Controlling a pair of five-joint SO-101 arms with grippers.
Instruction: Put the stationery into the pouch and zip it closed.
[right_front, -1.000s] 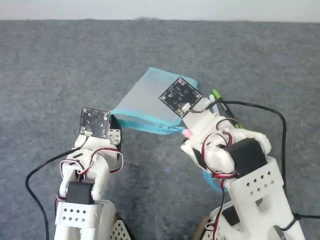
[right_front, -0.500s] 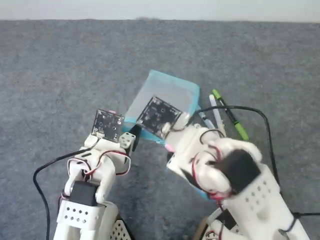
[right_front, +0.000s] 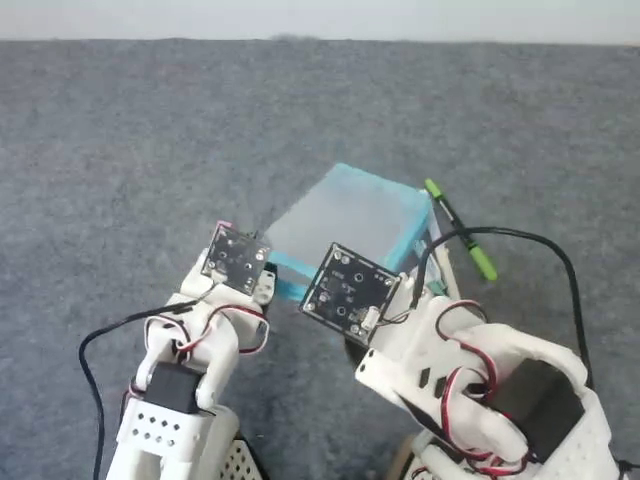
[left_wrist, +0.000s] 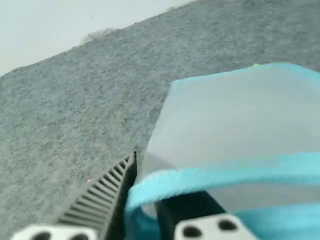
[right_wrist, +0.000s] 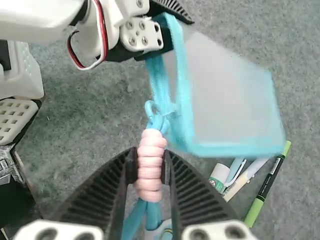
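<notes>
- Right wrist view: your right gripper (right_wrist: 149, 159) is pinched shut on the pink zip pull (right_wrist: 150, 172).
- On the pouch (right_wrist: 225, 100), the blue zip edge (right_wrist: 159, 82) runs from that pull to your left gripper (right_wrist: 162, 27), which clamps the other end.
- The pens (right_wrist: 235, 175) lie on the table (right_front: 120, 130) just beside the pouch, not inside.
- Both arms lean in above the table, close together.

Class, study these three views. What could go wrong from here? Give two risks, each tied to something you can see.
1. The green marker and pens lie on the table beside the pouch, while the right end effector is shut on the pink zip pull; zipping now would likely close the pouch without them.
2. The left end effector pinches only the pouch's blue rim; a hard pull on the zip might tug it free.
</notes>
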